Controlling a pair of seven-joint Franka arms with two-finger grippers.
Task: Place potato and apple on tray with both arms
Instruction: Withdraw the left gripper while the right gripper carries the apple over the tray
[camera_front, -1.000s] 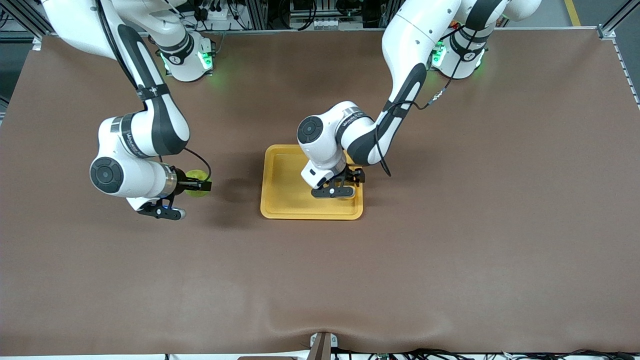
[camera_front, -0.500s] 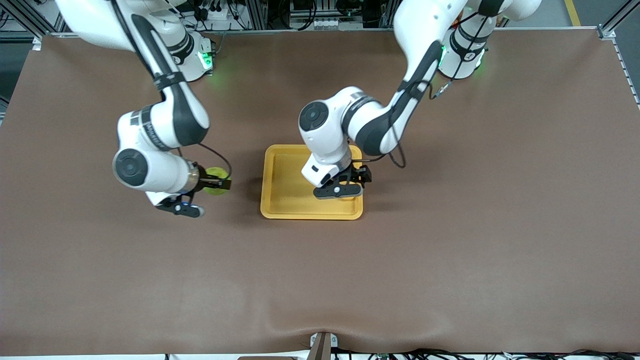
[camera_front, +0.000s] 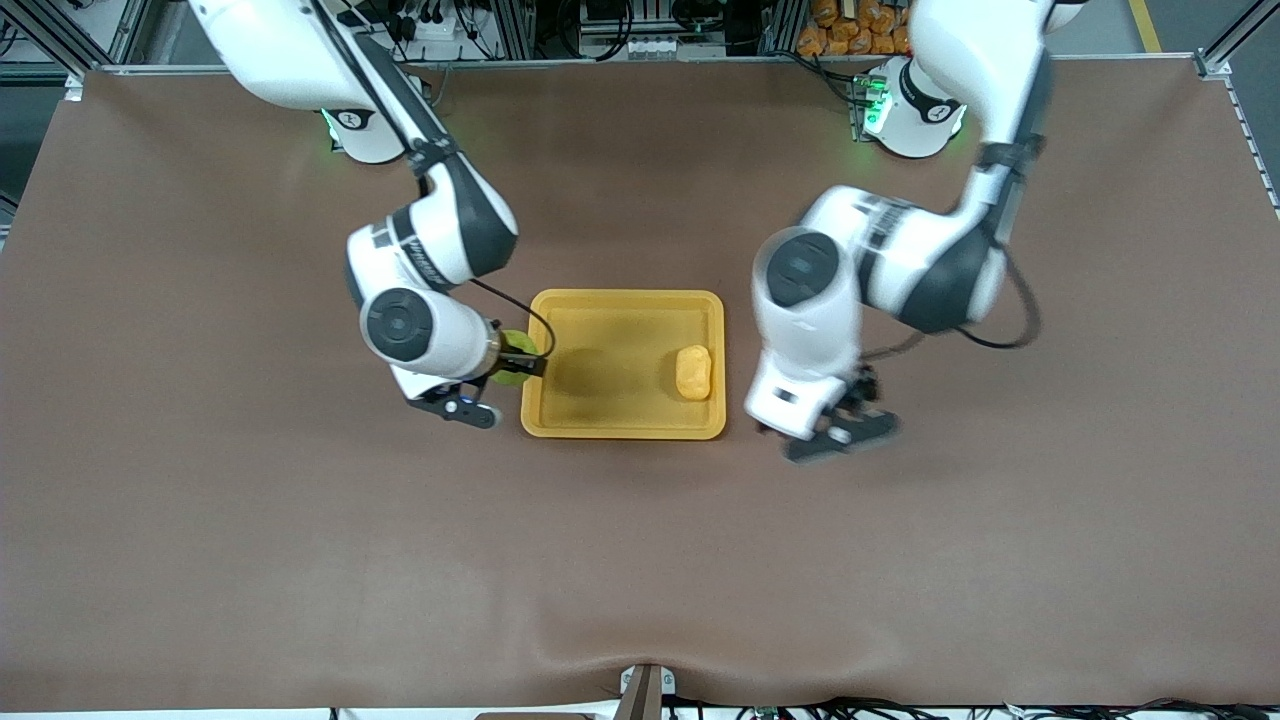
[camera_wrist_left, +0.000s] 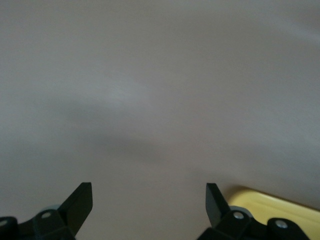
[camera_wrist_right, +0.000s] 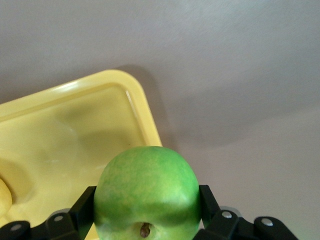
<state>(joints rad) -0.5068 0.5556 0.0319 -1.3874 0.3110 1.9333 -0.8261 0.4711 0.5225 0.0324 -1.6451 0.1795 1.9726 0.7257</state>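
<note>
The yellow-orange tray (camera_front: 610, 335) lies mid-table, and the potato (camera_front: 693, 372) rests on it by the edge toward the left arm's end. My left gripper (camera_front: 848, 428) hangs open and holds nothing, over the bare table just off that edge. In the left wrist view its fingers (camera_wrist_left: 81, 201) stand wide apart, with a tray corner (camera_wrist_left: 280, 206) beside them. My right gripper (camera_front: 522, 364) is shut on the green apple (camera_front: 512, 358), up over the tray's rim at the right arm's end. The right wrist view shows the apple (camera_wrist_right: 147, 192) between the jaws, with the tray (camera_wrist_right: 75, 130) below.
A brown mat (camera_front: 640, 560) covers the whole table. The two arm bases (camera_front: 360, 135) stand along the edge farthest from the front camera. A clamp (camera_front: 645, 690) sits at the nearest edge.
The left arm has swung off the tray toward its own end, and the potato now shows lying on the tray. The right arm has carried the apple from the open table to the tray's rim.
</note>
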